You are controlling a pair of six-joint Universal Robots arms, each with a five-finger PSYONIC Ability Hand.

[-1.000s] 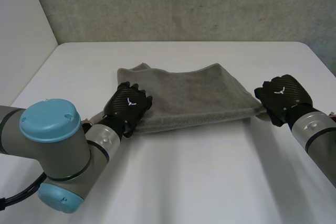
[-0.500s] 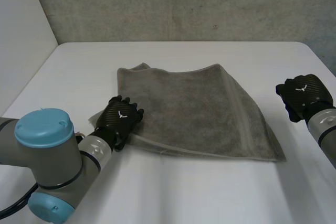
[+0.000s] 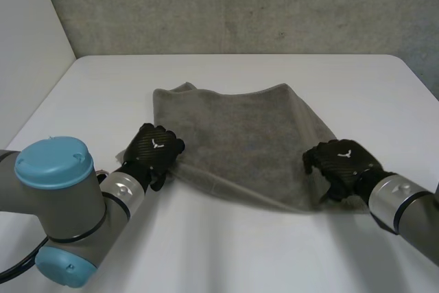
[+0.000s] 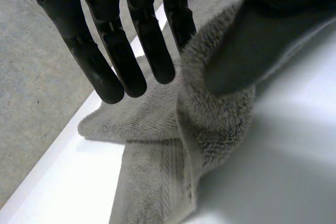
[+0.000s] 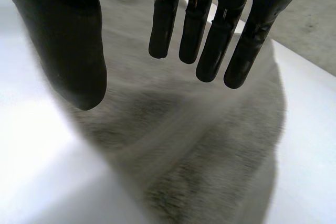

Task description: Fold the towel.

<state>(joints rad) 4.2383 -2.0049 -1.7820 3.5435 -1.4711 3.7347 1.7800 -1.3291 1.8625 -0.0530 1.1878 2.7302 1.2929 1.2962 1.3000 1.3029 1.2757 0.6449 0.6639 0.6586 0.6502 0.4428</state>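
1 towel point(image 3: 254, 135), left robot hand point(image 3: 154, 150) pinching corner, right robot hand point(image 3: 339, 162) above

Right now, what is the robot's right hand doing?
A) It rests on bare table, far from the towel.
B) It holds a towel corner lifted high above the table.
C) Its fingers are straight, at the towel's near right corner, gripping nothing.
C: the right hand is at the near right corner of the towel, and its wrist view shows straight fingers with no cloth between them and the thumb.
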